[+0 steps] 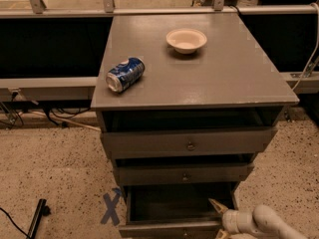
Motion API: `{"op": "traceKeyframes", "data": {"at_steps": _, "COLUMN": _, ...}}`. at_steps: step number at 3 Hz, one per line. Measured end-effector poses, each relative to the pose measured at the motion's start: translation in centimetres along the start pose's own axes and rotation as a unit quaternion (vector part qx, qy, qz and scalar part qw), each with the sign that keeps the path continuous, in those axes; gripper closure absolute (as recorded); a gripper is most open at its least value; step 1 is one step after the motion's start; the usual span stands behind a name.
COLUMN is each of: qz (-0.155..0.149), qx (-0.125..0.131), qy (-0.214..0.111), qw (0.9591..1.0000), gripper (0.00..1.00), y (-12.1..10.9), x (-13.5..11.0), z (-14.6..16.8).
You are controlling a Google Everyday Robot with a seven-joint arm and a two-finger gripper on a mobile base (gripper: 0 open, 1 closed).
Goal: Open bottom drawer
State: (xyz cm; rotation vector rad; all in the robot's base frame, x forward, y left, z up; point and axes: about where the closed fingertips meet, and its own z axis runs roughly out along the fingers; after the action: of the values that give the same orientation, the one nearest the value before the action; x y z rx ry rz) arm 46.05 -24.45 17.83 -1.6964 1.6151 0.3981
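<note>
The bottom drawer (172, 229) stood pulled well out, lowest in the cabinet (199, 83), its dark inside showing. The gripper (215, 218) sat at the drawer front's right end; whether it was clamped there, I couldn't tell. Hauling from that off-centre spot could skew the drawer and jam it.

We have a single view; it looks down from above and in front of the cabinet (149, 144), facing its drawer fronts and grey top surface (224, 68), fairly near; the gripper (218, 218) enters at the lower right corner, at the bottom drawer (169, 229).
</note>
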Motion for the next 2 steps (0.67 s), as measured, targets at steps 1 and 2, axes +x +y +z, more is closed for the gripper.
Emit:
{"op": "traceKeyframes", "data": {"at_steps": 1, "qz": 0.026, "qx": -0.021, "qy": -0.002, "qw": 0.9994, "gripper": 0.18, "y": 1.6, "x": 0.5, "z": -0.5}}
{"op": "traceKeyframes", "data": {"at_steps": 2, "qz": 0.034, "qx": -0.051, "qy": 0.014, "qw": 0.9980, "gripper": 0.41, "y": 3.3, "x": 0.2, "z": -1.4}}
